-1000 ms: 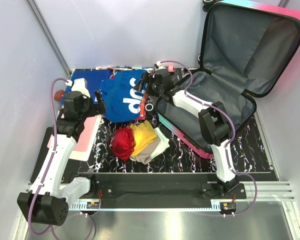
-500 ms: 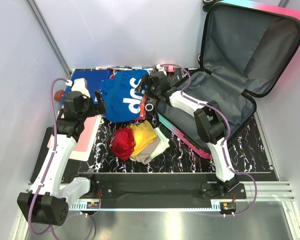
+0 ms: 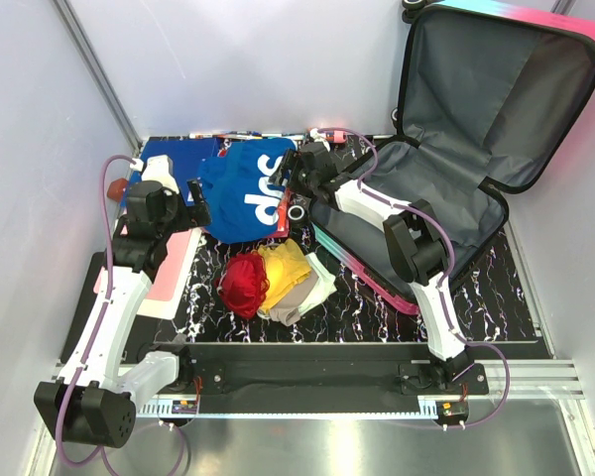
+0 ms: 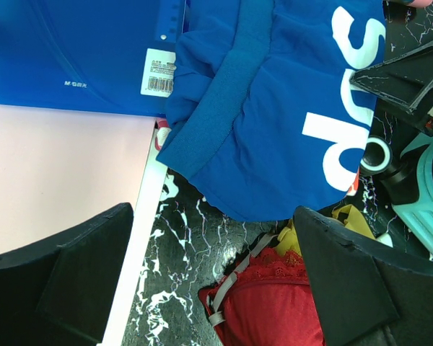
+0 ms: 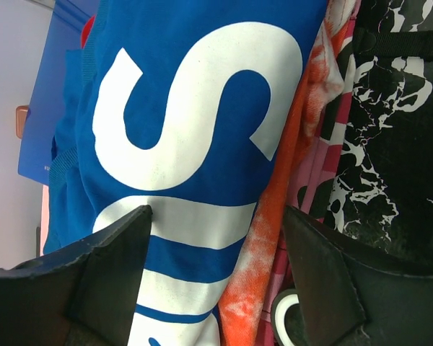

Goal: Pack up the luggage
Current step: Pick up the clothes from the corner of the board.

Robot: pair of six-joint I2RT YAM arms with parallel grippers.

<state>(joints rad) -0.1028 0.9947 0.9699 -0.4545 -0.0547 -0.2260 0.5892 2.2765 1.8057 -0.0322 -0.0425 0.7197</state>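
The left gripper is at 9 o'clock on the counter, over a pink sheet and just near of a blue folder. Its jaws stand fully apart and hold nothing. In the wrist view they frame the near hem of a blue shirt and a red garment.

The shirt, with white letters, lies at 11 o'clock, partly on the folder. The red garment sits at the centre beside a yellow one.

The right gripper is at 12 o'clock, over the shirt's right edge. Its jaws are wide apart, straddling the white lettering with nothing clamped; whether the fingers touch the cloth I cannot tell.

The luggage lies open at 2 to 3 o'clock. The base is flat on the counter with its grey lining up. Its long axis runs roughly from 10 to 4 o'clock, with a wheel at the 10 o'clock end. The lid stands up behind it against the far wall.
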